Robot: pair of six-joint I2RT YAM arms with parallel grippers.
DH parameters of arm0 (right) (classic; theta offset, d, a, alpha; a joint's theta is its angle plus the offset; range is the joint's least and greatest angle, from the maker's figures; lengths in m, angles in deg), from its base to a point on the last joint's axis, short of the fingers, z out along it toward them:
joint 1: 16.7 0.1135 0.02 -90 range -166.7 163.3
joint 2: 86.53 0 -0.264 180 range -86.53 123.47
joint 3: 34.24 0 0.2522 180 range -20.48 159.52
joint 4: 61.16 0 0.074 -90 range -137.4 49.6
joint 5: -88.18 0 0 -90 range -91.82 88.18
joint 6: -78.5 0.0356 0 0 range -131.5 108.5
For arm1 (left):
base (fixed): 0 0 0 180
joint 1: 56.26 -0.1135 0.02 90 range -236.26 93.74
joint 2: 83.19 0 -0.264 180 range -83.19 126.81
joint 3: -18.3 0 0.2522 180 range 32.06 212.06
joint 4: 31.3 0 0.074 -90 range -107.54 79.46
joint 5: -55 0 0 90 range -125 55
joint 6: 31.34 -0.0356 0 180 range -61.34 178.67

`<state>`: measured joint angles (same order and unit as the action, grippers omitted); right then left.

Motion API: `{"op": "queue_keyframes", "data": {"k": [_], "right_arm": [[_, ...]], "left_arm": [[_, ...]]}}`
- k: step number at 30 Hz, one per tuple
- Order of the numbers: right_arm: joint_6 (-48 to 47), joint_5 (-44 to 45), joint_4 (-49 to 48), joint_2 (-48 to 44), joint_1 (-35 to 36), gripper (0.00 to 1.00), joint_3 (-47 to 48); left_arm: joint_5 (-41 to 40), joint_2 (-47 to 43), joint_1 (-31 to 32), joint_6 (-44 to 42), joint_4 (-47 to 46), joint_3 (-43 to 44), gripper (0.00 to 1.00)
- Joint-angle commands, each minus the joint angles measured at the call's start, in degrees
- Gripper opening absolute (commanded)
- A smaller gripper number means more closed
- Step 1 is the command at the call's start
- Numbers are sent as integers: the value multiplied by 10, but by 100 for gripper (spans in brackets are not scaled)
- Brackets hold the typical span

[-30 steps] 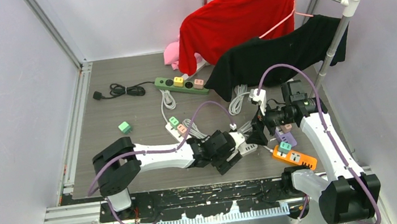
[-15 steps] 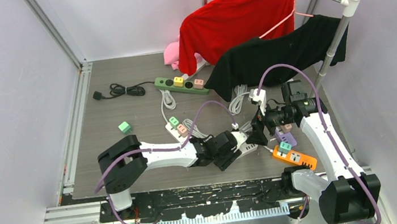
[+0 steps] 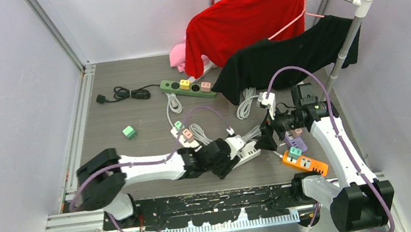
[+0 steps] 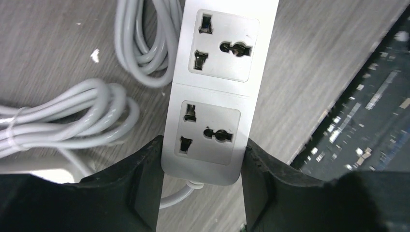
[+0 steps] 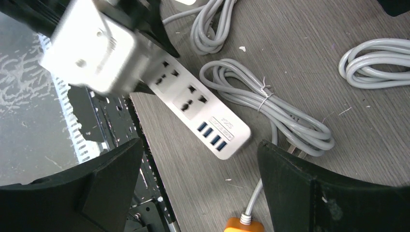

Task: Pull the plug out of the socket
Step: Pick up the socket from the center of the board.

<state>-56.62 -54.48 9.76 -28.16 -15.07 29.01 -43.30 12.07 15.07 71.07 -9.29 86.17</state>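
The grey wood-grain surface (image 3: 131, 110) is strewn with power strips and coiled cables, and shirts hang across the upper right of the overhead view. My left gripper (image 4: 203, 145) is clamped across the cable end of the white strip (image 4: 212, 94), one finger on each long edge, at the lower middle of the overhead frame. The two sockets showing in the left wrist view hold no plug.

My right gripper (image 5: 199, 145) hangs above that strip with its fingers spread wide, holding nothing. At the upper left of the right wrist view, a blurred white block (image 5: 92, 53) sits over the strip's gripped end. I cannot tell whether it is the plug or part of my other arm. The nearest plug plainly seated is the green plug (image 3: 294, 152) in the orange strip (image 3: 310, 165), lower right of the overhead frame.

I judge I should first settle which plug is meant and pin its strip flat with the left. Then I would straddle the plug squarely with the right, close on its flat sides and draw straight out along the prongs. A slanted pull would likely drag the strip or bind the pins.
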Motion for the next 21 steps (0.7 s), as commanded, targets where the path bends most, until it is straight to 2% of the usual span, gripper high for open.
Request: {"op": "queue_keyframes", "data": {"k": [1,11,21], "right_arm": [[-2,-19,-5,-14,-2,92,17],[-3,-19,-5,-14,-3,92,17],[-2,-19,-6,-14,-6,92,16]], "left_arm": [[13,-120,-2,25,-96,-48,0],[2,-295,-10,49,-79,-113,0],[10,-419,-56,46,-3,-63,0]]}}
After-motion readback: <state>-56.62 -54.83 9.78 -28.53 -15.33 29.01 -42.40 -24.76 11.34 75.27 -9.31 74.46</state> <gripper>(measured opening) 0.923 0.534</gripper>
